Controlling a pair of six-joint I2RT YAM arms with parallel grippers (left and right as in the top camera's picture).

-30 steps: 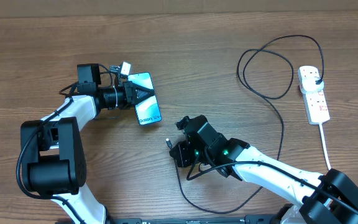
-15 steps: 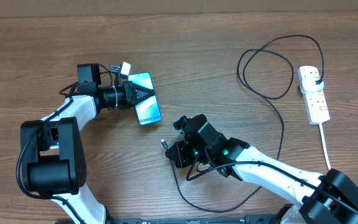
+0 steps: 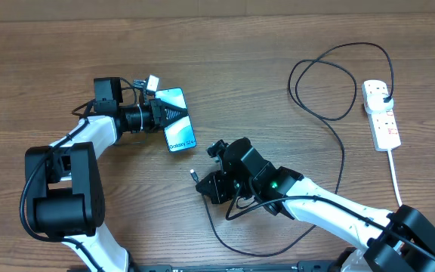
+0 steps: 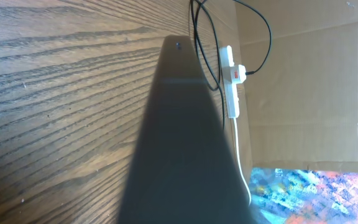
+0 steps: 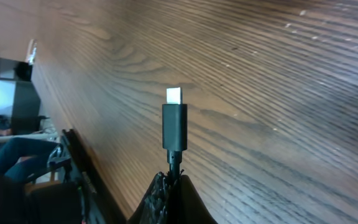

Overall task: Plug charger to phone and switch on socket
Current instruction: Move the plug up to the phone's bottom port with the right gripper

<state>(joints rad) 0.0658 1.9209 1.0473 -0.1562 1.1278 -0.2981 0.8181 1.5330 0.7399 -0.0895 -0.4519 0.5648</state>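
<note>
Now my right claw [image 5: 170, 186] is clamped on the charger [image 3: 344, 159] just behind its connector [image 5: 173, 124], which juts out bare, below and right of the phone [image 3: 180, 137]. Only bare wood lies between that tip and the phone's lower edge. My left claw [image 3: 178, 113] is pressed together, its tips gripping the phone near its middle. Far right of the phone lies the socket [image 3: 382, 121], with the charger's plug [image 3: 384, 94] in its far outlet and black cable looping between. The phone and connector are held above a brown wood-grain table [image 3: 278, 45]; a cardboard wall [image 4: 303, 93] stands beyond the socket. Since a second ago the connector has slid nearer the phone; my left claw has not shifted.
</note>
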